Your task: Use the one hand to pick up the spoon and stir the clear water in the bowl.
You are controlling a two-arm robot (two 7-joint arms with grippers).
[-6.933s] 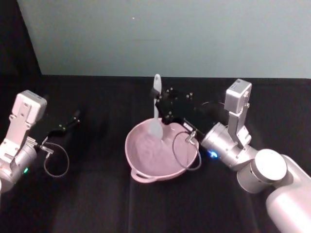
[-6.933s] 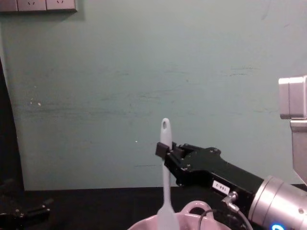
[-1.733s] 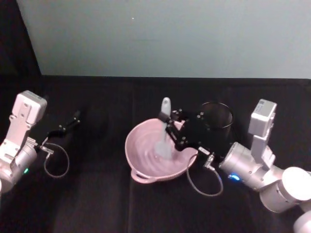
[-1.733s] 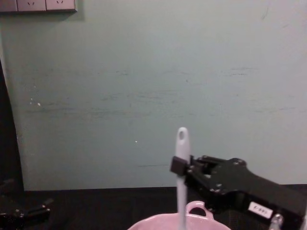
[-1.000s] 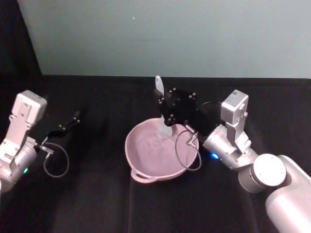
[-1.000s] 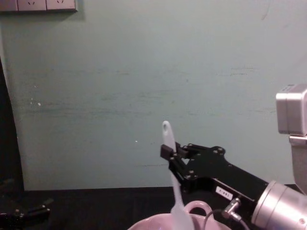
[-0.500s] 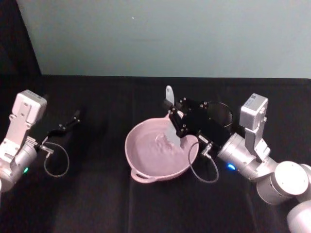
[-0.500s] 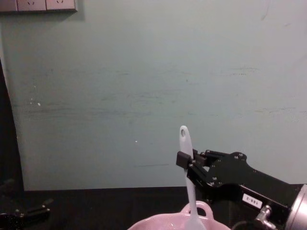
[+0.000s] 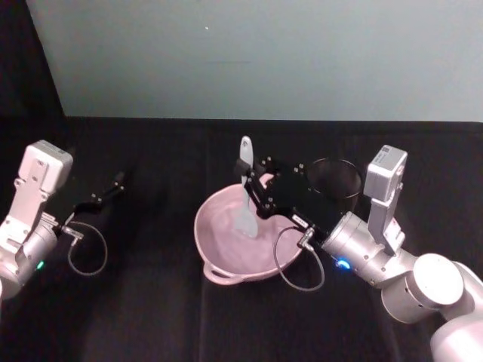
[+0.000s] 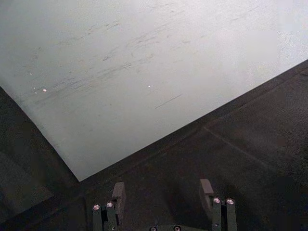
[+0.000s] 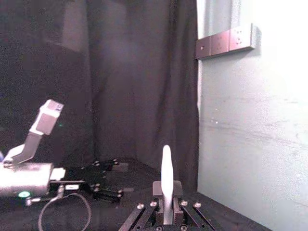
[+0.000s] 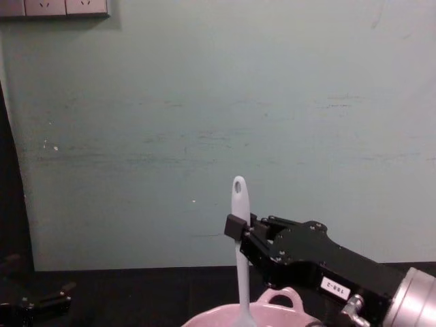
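Right claw (image 9: 254,190) clamped, reaching forward — left claw (image 9: 106,193) parked low, fingers apart.

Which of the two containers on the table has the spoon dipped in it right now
The pink bowl, the wide glossy one in front. The right gripper holds the white spoon upright in it. The black mesh cup stands behind, with nothing in it that I can see.

Robot lab test bench, black-draped table (image 9: 151,302), bare teal wall (image 12: 204,102), wall sockets (image 12: 54,7)

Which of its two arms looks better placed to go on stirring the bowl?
The right: its tool grips the spoon, whose tip is down in the bowl. The left tool sits off to the side.
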